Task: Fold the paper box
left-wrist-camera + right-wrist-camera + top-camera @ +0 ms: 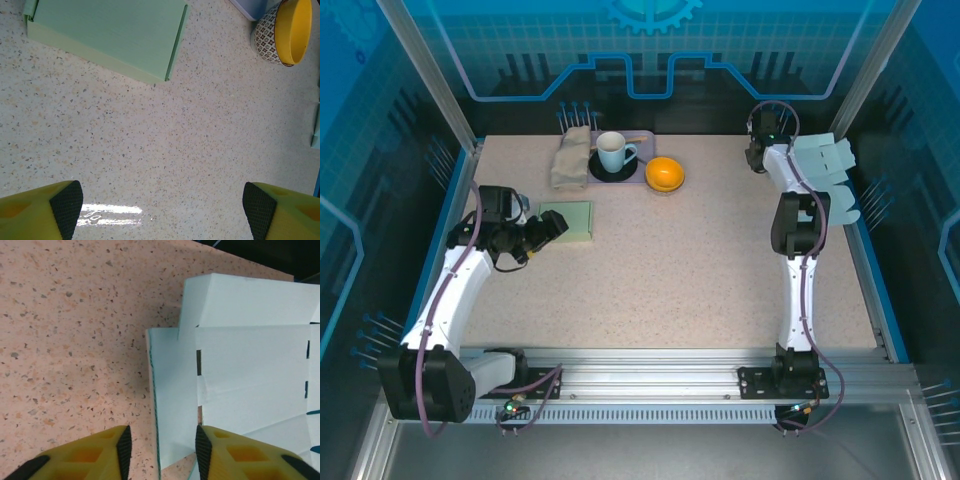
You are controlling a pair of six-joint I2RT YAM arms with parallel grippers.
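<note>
While the left gripper (162,212) is held wide open over bare table (165,140), nothing is gripped by it and nothing is touched by its fingers. Ahead of it a pale green box (110,35) is seen lying flat, already folded shut. A patterned bowl (287,32) with a yellow inside is caught at the corner of the left wrist view. From the top camera that green box is found near the left side of the table, just beside the open gripper.

The real action is over at the far right. The paper box (825,172), a pale blue sheet laid out unfolded with its flaps spread, is placed at the far right corner, right up against the table's edge. The right gripper (161,450) is set astride one narrow flap of it. Its yellow fingers are partway apart, and one black pad (202,452) is at the flap's inner edge, though actual contact can't be made out. A strip of table is visible between the other pad and the flap. So the jaws are apart around the flap, not clamped on it.

At the far middle, a pale cup (612,152) is sat on a dark saucer (603,172), with a crumpled beige cloth (570,157) just beside it.
</note>
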